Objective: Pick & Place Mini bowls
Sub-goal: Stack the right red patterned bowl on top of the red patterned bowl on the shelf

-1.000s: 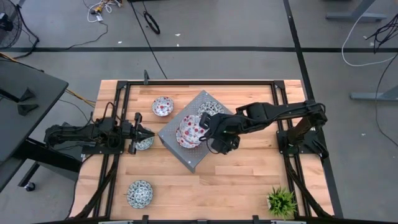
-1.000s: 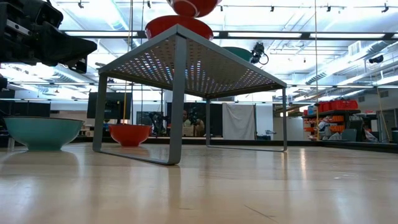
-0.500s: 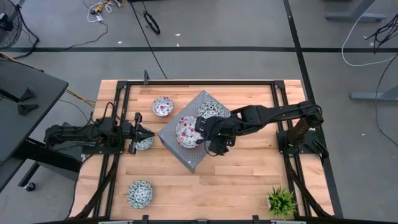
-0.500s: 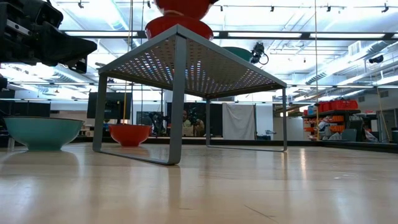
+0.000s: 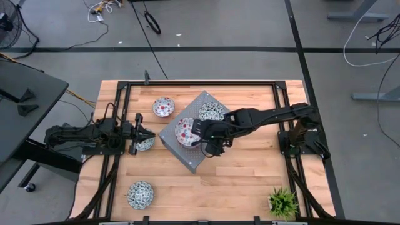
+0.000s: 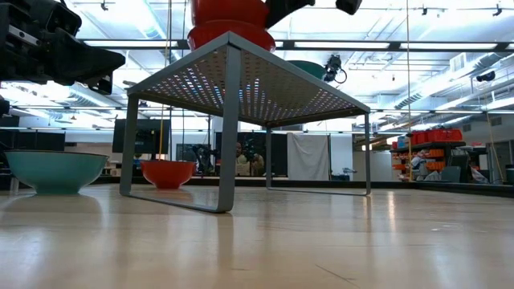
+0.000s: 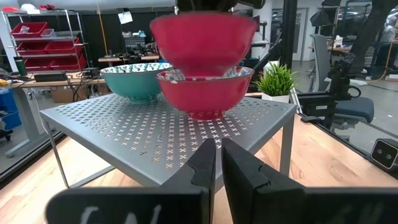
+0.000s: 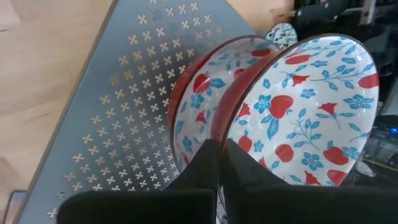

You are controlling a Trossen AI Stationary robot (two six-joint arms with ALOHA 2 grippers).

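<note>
My right gripper (image 5: 201, 132) is shut on a red-patterned mini bowl (image 8: 305, 106) over the grey perforated stand (image 5: 187, 156). This bowl hangs right above a second red bowl (image 8: 196, 118) that sits on the stand; whether they touch I cannot tell. A teal bowl (image 5: 211, 111) also sits on the stand. On the table rest a red bowl (image 5: 164, 106) and two teal bowls (image 5: 145, 144) (image 5: 140, 194). My left gripper (image 5: 144, 133) waits shut at the stand's left side, above the farther teal bowl. My right gripper holds the red bowl by its rim (image 8: 225, 134), pinched with one finger inside (image 8: 239, 168) and one outside the wall. In the low view the bowl (image 6: 229, 10) is upright, just above the lower bowl (image 6: 231, 36).
A small potted plant (image 5: 282, 202) stands at the table's near right corner. Black rails (image 5: 112, 181) run along the left and right sides. Bare wood lies near the stand's front, between the near teal bowl and the plant.
My right gripper has carried the red bowl toward the table's left and down, staying over the stand's red bowl, close to its rim. The left arm has kept still.
</note>
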